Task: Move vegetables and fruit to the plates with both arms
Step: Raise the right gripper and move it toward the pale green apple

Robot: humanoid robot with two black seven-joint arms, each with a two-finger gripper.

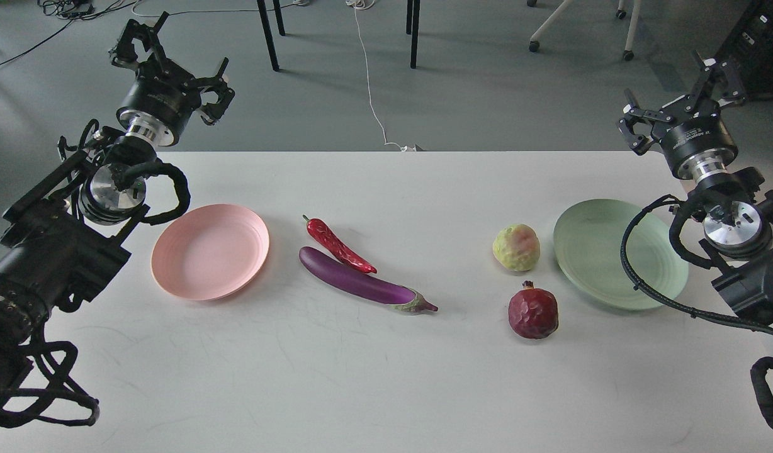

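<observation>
L gripper (170, 58) & R gripper (680, 90): fingers spread wide, holding nothing, raised beyond table (386, 377).

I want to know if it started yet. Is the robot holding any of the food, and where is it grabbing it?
Nothing is held. Both the left gripper and the right gripper hang with open, empty jaws, away from the food.

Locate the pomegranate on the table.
In the head view, the pomegranate sits right of centre on the white table, just below the yellow-green fruit and left of the green plate.
</observation>
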